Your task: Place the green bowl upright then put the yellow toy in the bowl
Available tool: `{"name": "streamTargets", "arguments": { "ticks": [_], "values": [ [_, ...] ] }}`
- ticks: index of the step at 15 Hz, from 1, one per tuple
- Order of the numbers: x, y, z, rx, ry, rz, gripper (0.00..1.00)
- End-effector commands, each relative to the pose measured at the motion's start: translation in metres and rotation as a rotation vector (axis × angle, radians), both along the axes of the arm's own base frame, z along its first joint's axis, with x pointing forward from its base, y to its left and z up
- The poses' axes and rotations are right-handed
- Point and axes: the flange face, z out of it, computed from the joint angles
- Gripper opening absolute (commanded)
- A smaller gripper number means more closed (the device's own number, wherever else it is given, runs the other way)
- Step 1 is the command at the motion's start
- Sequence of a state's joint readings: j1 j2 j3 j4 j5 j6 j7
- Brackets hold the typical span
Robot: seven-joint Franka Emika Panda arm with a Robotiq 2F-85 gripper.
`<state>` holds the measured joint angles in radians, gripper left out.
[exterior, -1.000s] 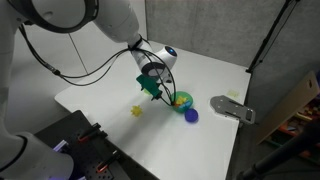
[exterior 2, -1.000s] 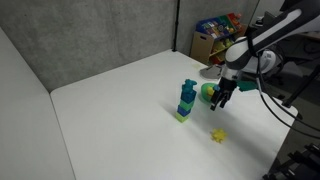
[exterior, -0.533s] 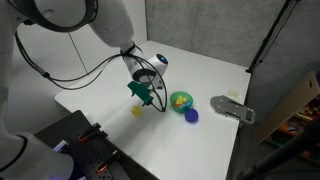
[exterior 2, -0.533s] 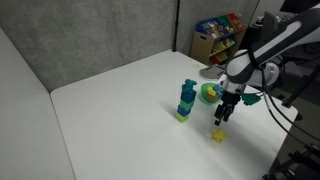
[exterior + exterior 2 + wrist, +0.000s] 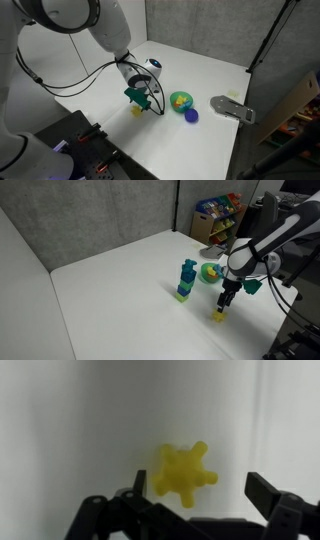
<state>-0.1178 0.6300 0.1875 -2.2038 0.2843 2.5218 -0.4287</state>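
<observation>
We see the gripper (image 5: 222, 306) poised just above the toy (image 5: 184, 474), its jaws spread wide and holding nothing. The toy lies on the white table (image 5: 205, 70), framed between the 2 fingers (image 5: 262, 490). The bowl (image 5: 181, 100) sits apart, beside a blue ball (image 5: 191, 115).

The end effector (image 5: 141, 104) has left the green bowl (image 5: 181, 100), beside which it hung a second ago, and has crossed the desk (image 5: 200, 70) toward the yellow toy (image 5: 136, 111). Half a second ago it was about midway between the two. Now, in both exterior views, it has dropped low, directly over the toy, and the gap to the bowl has widened. The wrist and forearm have swung along with it, and the cable loop has shifted. In the wrist view the toy (image 5: 185, 474) now lies between the spread fingers (image 5: 265, 490).
</observation>
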Motion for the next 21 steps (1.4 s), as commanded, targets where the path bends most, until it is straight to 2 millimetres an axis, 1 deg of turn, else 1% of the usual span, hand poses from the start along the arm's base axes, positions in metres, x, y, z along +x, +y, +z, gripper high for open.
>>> {"name": "streamTargets", "arguments": {
  "ticks": [1,9,10,11,12,13,15,17,19,21],
  "values": [
    [-0.003,0.005,-0.007,-0.035,-0.023,0.017,1.00],
    [-0.008,0.017,-0.026,-0.070,-0.028,0.056,1.00],
    [-0.008,0.018,-0.028,-0.074,-0.030,0.056,0.75],
    [-0.009,0.019,-0.029,-0.079,-0.033,0.060,0.73],
    [-0.009,0.019,-0.030,-0.082,-0.034,0.062,0.66],
    [-0.009,0.020,-0.032,-0.083,-0.032,0.062,0.56],
    [-0.009,0.020,-0.033,-0.088,-0.034,0.064,0.40],
    [-0.004,0.017,-0.027,-0.083,-0.038,0.049,0.26],
    [0.002,0.012,-0.016,-0.074,-0.045,0.030,0.23],
    [0.011,0.002,-0.001,-0.068,-0.055,0.002,0.17]
  ]
}}
